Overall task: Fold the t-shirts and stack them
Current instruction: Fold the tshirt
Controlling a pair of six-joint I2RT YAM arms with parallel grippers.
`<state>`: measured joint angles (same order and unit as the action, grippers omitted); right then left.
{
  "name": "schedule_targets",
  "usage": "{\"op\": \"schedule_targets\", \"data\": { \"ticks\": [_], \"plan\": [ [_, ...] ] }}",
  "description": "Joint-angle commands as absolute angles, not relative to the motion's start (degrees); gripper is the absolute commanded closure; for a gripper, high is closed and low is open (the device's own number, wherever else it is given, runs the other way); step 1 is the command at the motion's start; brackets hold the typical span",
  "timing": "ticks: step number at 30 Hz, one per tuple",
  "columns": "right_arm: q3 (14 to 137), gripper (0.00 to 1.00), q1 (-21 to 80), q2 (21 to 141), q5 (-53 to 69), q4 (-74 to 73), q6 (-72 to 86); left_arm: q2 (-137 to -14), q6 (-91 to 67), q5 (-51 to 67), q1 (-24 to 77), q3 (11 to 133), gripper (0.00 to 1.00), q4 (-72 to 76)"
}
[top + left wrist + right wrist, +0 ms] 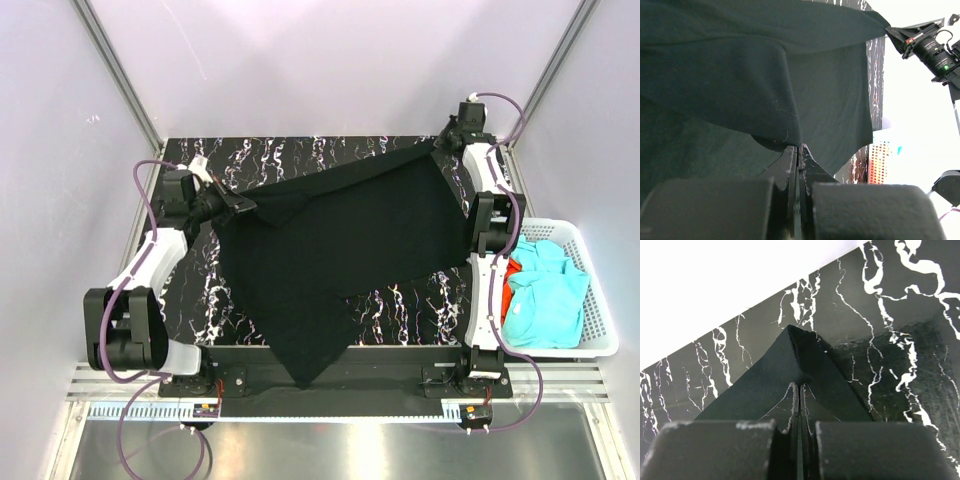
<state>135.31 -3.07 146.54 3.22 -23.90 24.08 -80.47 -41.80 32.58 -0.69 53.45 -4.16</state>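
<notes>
Your left pincer (243, 207) and right pincer (442, 145) are each clamped on the black shirt (340, 240). It's stretched between them above the desk (400, 300), one corner drooping over the near edge.

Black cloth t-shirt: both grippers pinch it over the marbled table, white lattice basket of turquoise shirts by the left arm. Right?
No: the top external view shows the white plastic lattice basket beside the right arm. The left gripper and right gripper do pinch the large black cloth t-shirt.

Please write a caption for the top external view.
Left end effector and right end effector hold black t-shirt stretched over table.
</notes>
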Motion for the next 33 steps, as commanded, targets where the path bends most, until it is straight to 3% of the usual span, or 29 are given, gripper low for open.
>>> {"op": "schedule_targets", "data": {
  "ticks": [1, 12, 33],
  "plan": [
    [135.80, 1.00, -3.43, 143.17, 4.92, -23.55, 24.70, -77.00, -40.08, 30.85, -0.88, 52.82, 1.00, -4.92],
    [130.35, 1.00, -3.43, 140.28, 5.80, -24.96, 25.31, -77.08, -38.50, 28.83, -1.84, 53.96, 1.00, -8.79],
    [123.75, 1.00, -3.43, 134.65, 0.97, -27.25, 27.51, -79.72, -35.95, 36.03, -7.82, 54.14, 1.00, -10.37]
  ]
}}
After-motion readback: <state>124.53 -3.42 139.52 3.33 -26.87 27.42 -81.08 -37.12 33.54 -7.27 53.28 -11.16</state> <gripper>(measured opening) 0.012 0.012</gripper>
